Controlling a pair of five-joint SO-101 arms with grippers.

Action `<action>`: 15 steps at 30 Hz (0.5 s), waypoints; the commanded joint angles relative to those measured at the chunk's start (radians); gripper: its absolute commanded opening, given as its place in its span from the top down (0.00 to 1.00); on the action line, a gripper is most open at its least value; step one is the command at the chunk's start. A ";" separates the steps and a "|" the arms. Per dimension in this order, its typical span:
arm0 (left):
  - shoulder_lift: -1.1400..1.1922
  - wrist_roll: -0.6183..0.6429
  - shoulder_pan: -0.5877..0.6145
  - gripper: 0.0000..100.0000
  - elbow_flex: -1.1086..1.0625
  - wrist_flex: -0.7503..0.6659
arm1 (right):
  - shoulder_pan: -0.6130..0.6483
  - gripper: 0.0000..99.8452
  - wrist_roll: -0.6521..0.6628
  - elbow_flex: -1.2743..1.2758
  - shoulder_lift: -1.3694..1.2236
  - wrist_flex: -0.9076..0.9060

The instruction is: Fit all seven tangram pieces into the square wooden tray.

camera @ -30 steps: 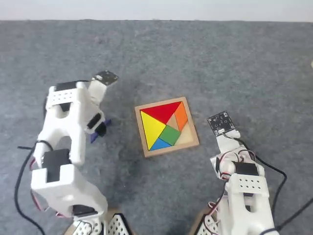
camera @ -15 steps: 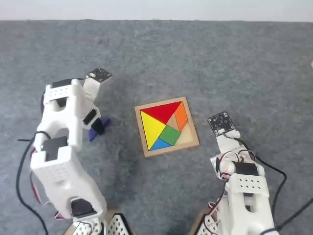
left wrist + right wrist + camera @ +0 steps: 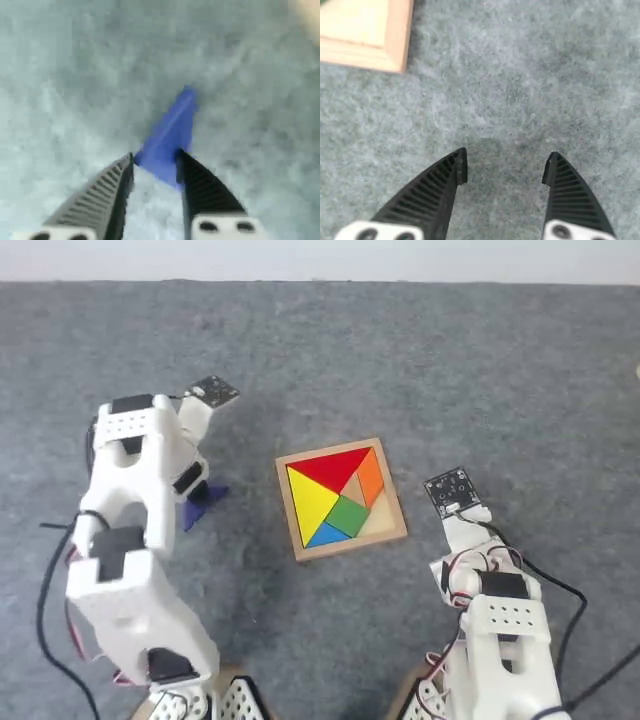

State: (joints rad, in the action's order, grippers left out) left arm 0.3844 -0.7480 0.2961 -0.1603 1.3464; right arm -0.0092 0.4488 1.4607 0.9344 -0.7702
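Your left gripper point(image 3: 155, 156) has swung slightly and now pinches the near end of the blue piece point(image 3: 200, 504), left of the tray point(image 3: 343, 546), so pickup looks under way. The piece's long axis runs straight out from the jaws, its far tip slanting toward the tray. Your right gripper point(image 3: 505, 167) is spread wide over carpet beside the tray's corner.

Robotics lab bench — grey felt tabletop point(image 3: 450, 360), white wall point(image 3: 320, 258) behind.

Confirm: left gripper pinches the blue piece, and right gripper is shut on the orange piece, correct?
No. The left gripper pinches the blue piece, but the right gripper is open and empty over the grey carpet; the right wrist view shows it.
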 commanded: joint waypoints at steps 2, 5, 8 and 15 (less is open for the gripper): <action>-0.147 0.009 -0.069 0.91 -0.171 0.008 | 0.002 0.75 -0.002 -0.011 0.027 0.013; -0.232 0.009 -0.107 0.91 -0.262 0.008 | 0.002 0.75 -0.002 -0.011 0.027 0.013; -0.287 0.009 -0.135 0.91 -0.328 0.006 | 0.002 0.75 -0.002 -0.011 0.027 0.012; -0.348 0.009 -0.143 0.91 -0.367 0.020 | 0.002 0.75 -0.002 -0.011 0.027 0.012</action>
State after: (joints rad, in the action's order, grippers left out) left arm 0.0806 -0.7495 0.1672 -0.5132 1.3387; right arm -0.0092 0.4488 1.4607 0.9344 -0.7702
